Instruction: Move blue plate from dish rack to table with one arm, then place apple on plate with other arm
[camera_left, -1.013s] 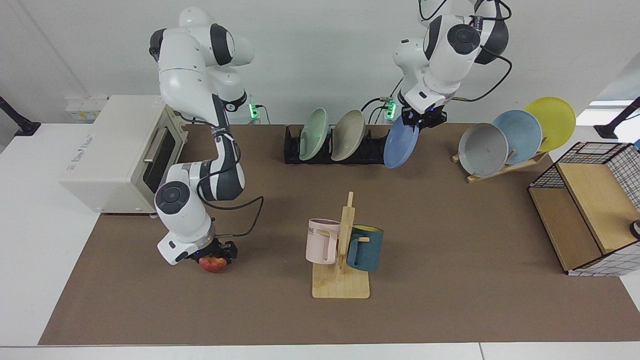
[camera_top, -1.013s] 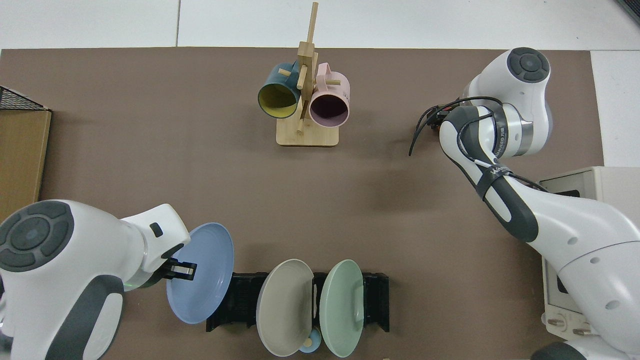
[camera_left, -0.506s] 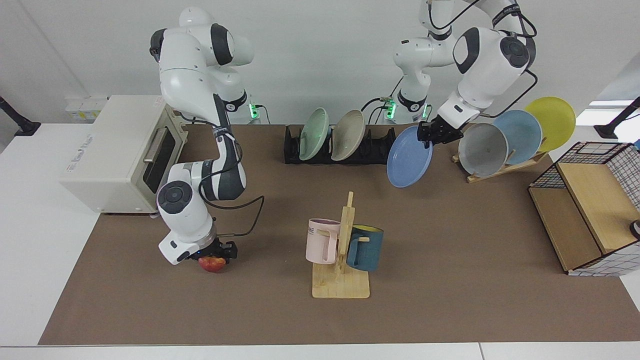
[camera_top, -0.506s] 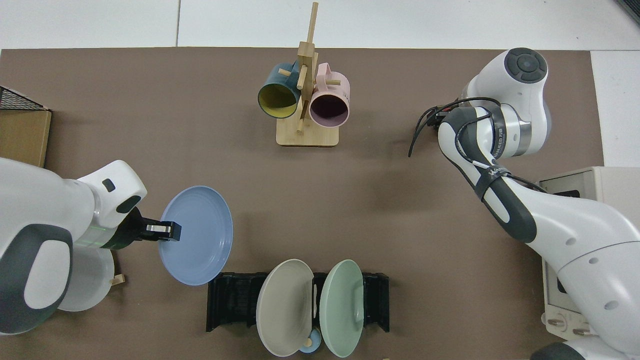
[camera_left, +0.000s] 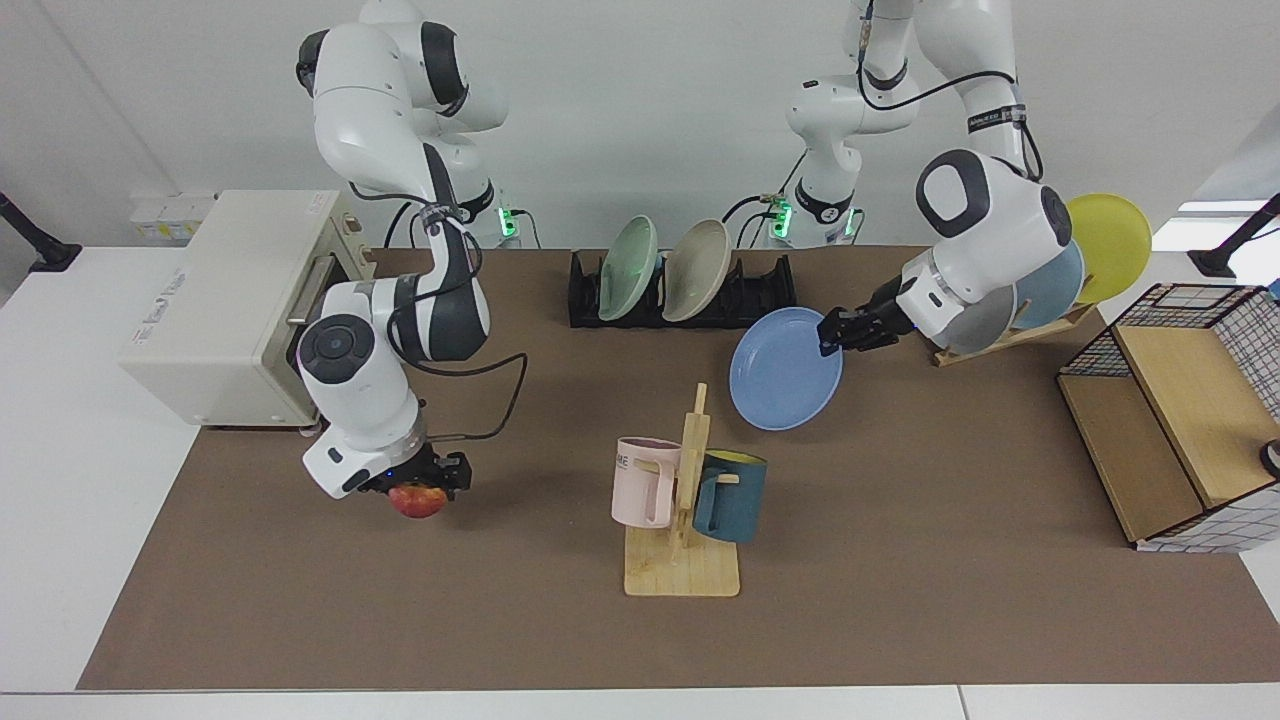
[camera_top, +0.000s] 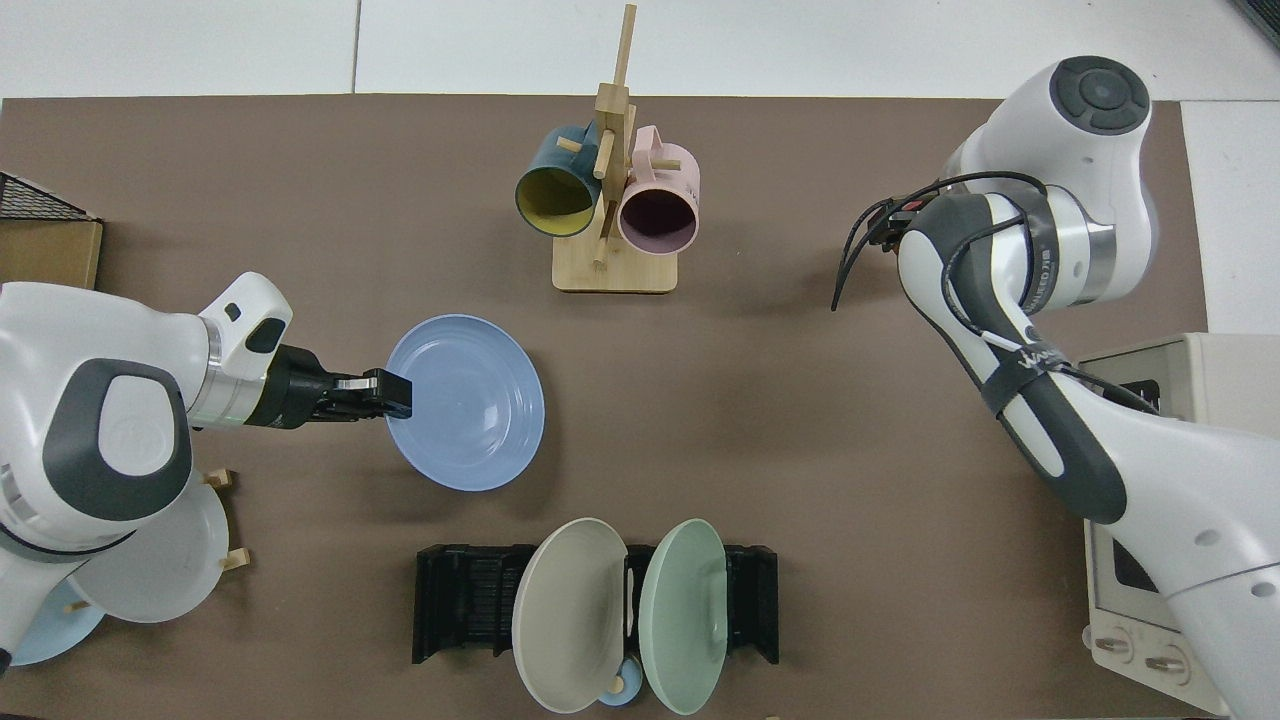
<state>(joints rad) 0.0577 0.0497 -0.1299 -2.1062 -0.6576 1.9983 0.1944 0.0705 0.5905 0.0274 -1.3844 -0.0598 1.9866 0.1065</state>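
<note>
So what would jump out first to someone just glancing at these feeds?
The blue plate, gripped by its rim in the left tool, hangs nearly flat over the mat between the black rack and the mug stand. Next, the red apple clamped in the right tool, just above the table near the toaster oven.

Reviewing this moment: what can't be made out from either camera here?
- Whether the blue plate, held at its rim by the left gripper, touches the table: neither view shows the gap beneath it.
- The apple and the right gripper: in the top view the arm's own body covers both.
- The wooden rack's plates: partly covered by the left arm in both views.
- The small object under the dish rack's plates, partly covered by them in the top view.
</note>
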